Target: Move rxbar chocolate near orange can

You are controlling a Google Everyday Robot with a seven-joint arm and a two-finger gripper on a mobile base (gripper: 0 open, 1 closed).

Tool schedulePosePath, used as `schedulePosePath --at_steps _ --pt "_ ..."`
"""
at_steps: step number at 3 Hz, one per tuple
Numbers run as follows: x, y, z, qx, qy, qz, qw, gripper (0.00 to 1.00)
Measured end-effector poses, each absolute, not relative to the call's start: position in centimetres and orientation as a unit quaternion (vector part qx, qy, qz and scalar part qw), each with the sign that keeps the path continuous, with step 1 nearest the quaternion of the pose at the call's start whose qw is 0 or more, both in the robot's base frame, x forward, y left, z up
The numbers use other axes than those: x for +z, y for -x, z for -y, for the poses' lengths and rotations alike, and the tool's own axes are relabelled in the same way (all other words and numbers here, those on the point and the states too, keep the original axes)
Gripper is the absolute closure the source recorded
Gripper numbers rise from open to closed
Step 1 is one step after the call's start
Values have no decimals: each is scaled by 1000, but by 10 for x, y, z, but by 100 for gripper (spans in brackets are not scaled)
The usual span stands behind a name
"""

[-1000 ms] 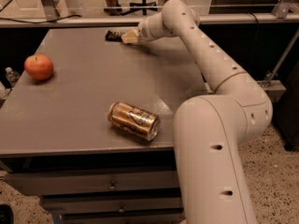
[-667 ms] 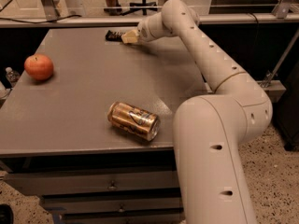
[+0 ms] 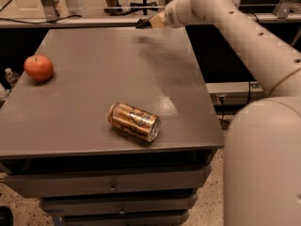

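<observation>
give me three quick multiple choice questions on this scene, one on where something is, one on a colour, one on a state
1. How does the orange can rest?
A upright
B lying on its side
C crushed flat

2. What colour is the apple?
A green
B yellow
C red-orange

3. Where is the pincer?
A at the far edge of the table
B over the can
C beside the apple

Answers:
1 B, its long side rests on the table top.
2 C, red-orange skin shows at the table's left side.
3 A, it is at the far edge, well away from the can and the apple.
</observation>
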State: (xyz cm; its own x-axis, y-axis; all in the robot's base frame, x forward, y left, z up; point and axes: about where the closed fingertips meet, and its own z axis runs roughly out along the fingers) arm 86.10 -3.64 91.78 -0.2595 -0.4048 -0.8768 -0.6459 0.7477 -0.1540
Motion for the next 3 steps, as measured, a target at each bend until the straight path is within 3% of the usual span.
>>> schedulePosePath --at_steps 1,2,3 --pt "969 -807 78 68 323 -789 518 100" --pt "956 -741 102 62 333 -818 465 100" --pt "956 -741 102 62 333 -818 466 100"
